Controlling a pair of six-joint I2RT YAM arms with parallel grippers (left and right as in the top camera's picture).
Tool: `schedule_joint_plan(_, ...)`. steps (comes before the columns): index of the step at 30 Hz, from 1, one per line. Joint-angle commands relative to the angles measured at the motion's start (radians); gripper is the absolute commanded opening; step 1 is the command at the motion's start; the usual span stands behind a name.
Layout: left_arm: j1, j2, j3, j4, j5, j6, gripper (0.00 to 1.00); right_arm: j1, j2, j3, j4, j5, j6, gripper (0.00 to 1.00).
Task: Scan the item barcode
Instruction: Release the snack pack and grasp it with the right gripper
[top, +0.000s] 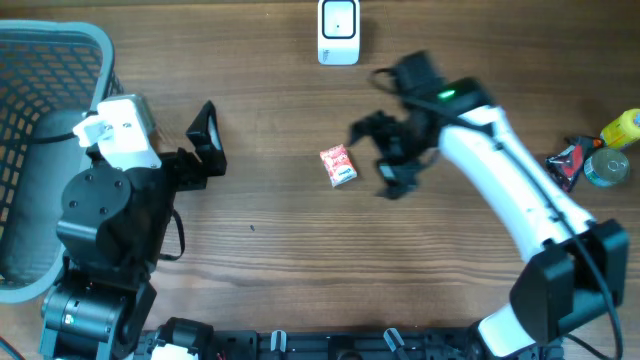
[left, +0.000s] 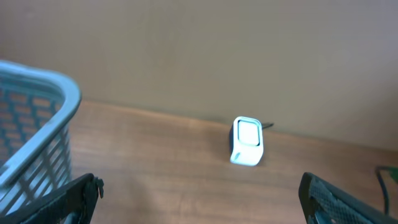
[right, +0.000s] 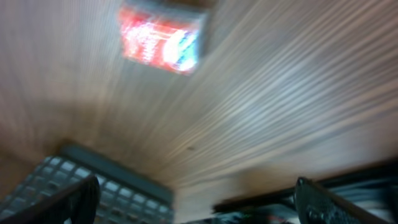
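On the wooden bench (top: 260, 250) the red packet (top: 338, 165) lies flat just beside the right gripper (top: 373, 157); its jaws and those of the left gripper (top: 208, 140) gape empty; a shallow close could skid the packet aside.

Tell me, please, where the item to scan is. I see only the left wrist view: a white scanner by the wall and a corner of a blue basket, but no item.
Observer: A small red packet lies on the table, in front of the scanner, on the side nearer to the arms.
Operator: Is any arm near it?
Observer: The right arm is beside it. Its jaws stand open, close to the packet but not touching it.
Operator: Is anything else on the table?
Observer: A yellow object and a few small things lie at the far right edge.
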Motion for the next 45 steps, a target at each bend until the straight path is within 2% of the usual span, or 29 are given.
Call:
schedule_joint_plan(1,0.013,0.001,-0.005,-0.037,-0.008,-0.01,1.0,0.095,0.059,-0.002,0.069,0.139,0.301,1.0)
schedule_joint_plan(3,0.013,0.002,-0.005,-0.048,-0.008,-0.01,1.0,0.104,0.125,-0.002,0.089,0.137,0.292,1.0)
schedule_joint_plan(7,0.013,0.002,-0.005,-0.058,-0.009,-0.01,1.0,0.093,0.297,0.033,0.172,0.135,0.093,1.0)
schedule_joint_plan(9,0.013,0.002,-0.005,-0.066,-0.008,-0.01,1.0,0.093,0.343,0.057,0.172,0.179,0.079,1.0)
schedule_joint_plan(13,0.013,0.002,-0.005,-0.086,-0.009,-0.01,1.0,0.09,0.351,0.058,0.225,0.253,0.072,1.0)
schedule_joint_plan(20,0.013,0.018,-0.005,-0.101,-0.009,-0.01,1.0,0.09,0.351,0.066,0.283,0.242,0.025,1.0)
schedule_joint_plan(25,0.013,0.046,-0.005,-0.109,-0.009,-0.01,1.0,0.091,0.351,0.069,0.17,0.219,0.218,1.0)
schedule_joint_plan(30,0.013,0.061,-0.005,-0.125,-0.009,-0.01,1.0,0.091,0.351,0.069,0.163,0.204,0.327,1.0)
schedule_joint_plan(34,0.013,0.067,-0.005,-0.129,-0.009,-0.01,1.0,0.091,0.352,0.069,0.229,0.208,0.338,1.0)
schedule_joint_plan(37,0.013,0.07,-0.005,-0.129,-0.009,-0.01,1.0,0.09,0.351,0.069,0.324,0.243,0.248,1.0)
schedule_joint_plan(39,0.013,0.07,-0.005,-0.129,-0.009,-0.01,1.0,0.091,0.352,0.069,0.297,0.238,0.266,1.0)
schedule_joint_plan(41,0.013,0.07,-0.005,-0.13,-0.009,-0.01,1.0,0.091,0.351,0.069,0.199,0.227,0.359,1.0)
schedule_joint_plan(45,0.013,0.07,-0.005,-0.13,-0.008,-0.01,1.0,0.091,0.351,0.069,0.174,0.227,0.387,1.0)
